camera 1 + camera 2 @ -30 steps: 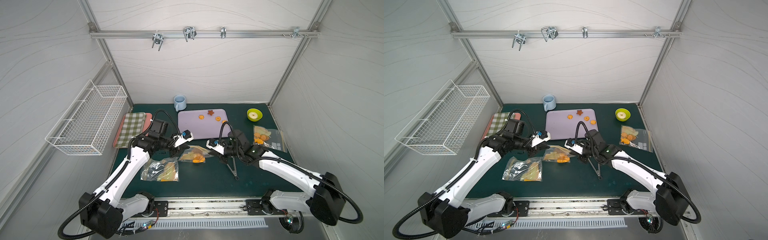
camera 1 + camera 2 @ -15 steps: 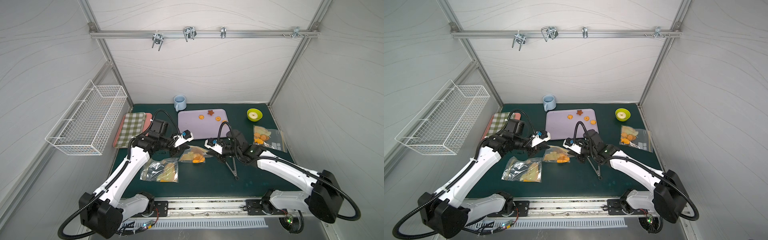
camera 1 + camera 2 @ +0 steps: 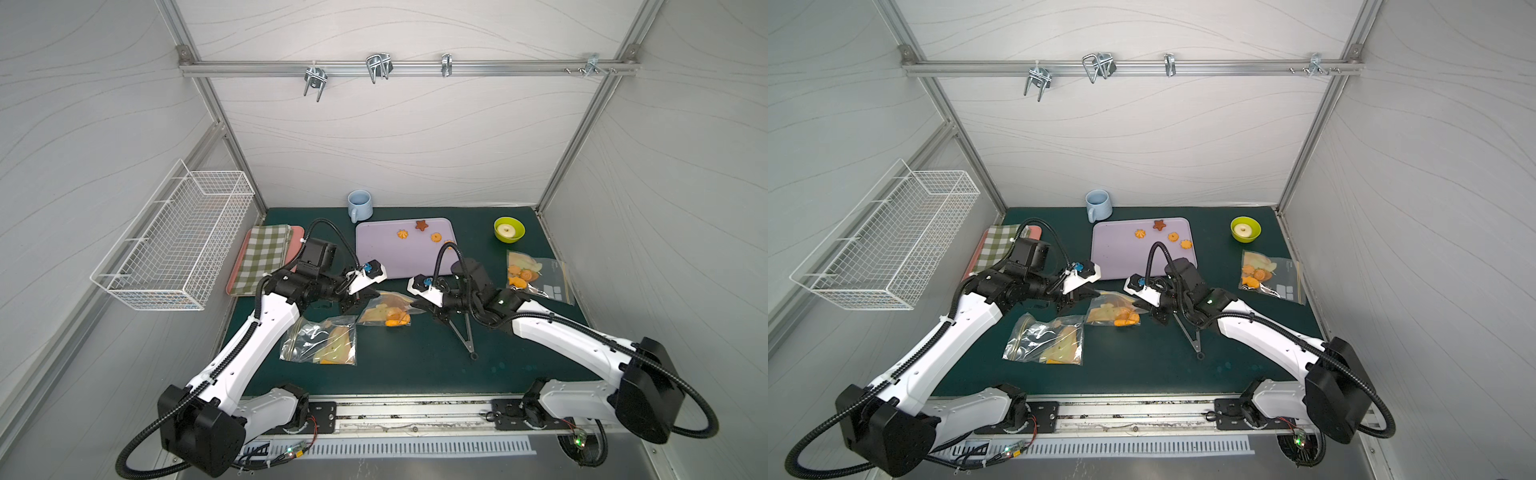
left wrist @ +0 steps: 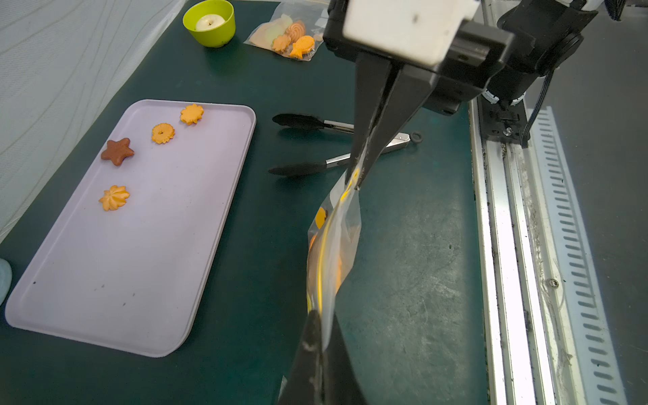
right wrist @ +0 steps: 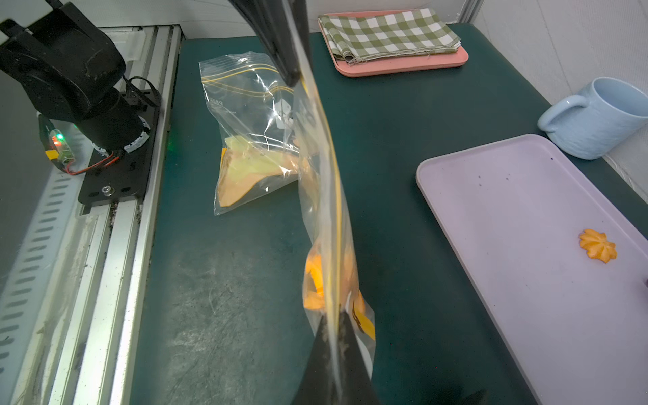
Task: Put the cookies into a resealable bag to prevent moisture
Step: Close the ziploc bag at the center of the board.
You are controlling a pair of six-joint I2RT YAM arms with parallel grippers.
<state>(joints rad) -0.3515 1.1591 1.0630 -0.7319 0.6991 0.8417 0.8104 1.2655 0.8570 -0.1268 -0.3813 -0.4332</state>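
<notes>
- Cookies [image 4: 163,133]: four lie loose on the purple tray [image 4: 105,280], which sits at the middle of the table's [image 3: 415,365] far edge. They are grouped in the tray's far right part: one dark brown star and three orange pieces.
- More orange cookies show through the wall of the zip bag [image 3: 386,311].
- Zip bag: at the middle of the table, just in front of the tray. It is stretched by its top edge between the two claws, and the yellow zip strip runs from one claw to the other. I cannot tell whether its lower part rests on the table.
- Left claw [image 4: 317,315]: jaws together, clamped on the end of the zip edge that points toward the table's left edge.
- Right claw [image 5: 333,319]: jaws together, clamped on the opposite end of the same edge.
- Tongs [image 3: 463,332]: flat on the table beneath the right wrist, arms spread, gripped by neither claw.
- Second bag [image 3: 322,345]: flat toward the front left, near the zip bag, holding pale flat pieces.
- Third bag [image 3: 536,278]: at the right edge, holding orange cookies and pale pieces.
- Mug [image 3: 359,205]: at the far edge, just left of the tray.
- Green cup [image 3: 509,229]: near the far right corner, with a pale round piece inside.
- Checked cloth [image 3: 264,257]: folded on a pink tray [image 5: 403,66] at the left edge.
</notes>
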